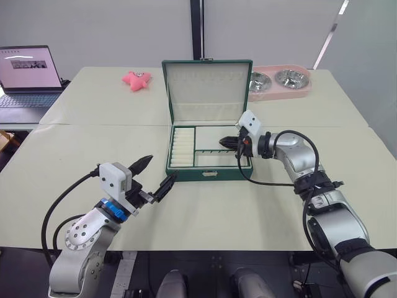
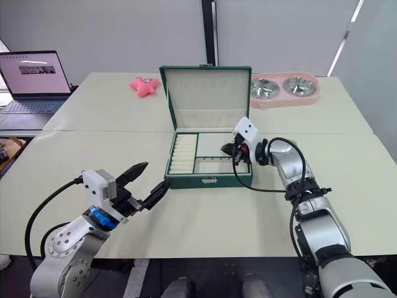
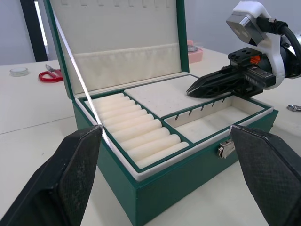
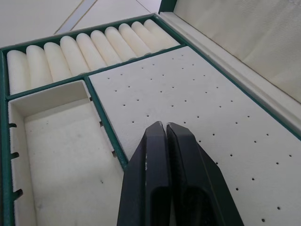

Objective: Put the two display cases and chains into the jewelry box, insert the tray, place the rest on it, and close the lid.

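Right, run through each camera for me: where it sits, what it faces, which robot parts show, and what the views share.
Left eye view: head camera, looking forward and down at the table; both arms show.
Right eye view: same scene, same arms.
Left wrist view: behind the left gripper, open, facing the jewelry box front, tray inside, lid up.
Right wrist view: behind the right gripper, fingers shut, over the tray's dotted pad.
Shared: the left wrist view also shows the right gripper.

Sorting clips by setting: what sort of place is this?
Probably an office or lab test space: plain pale tables, an open laptop on a side desk, and unrelated props like a pink double pet bowl.
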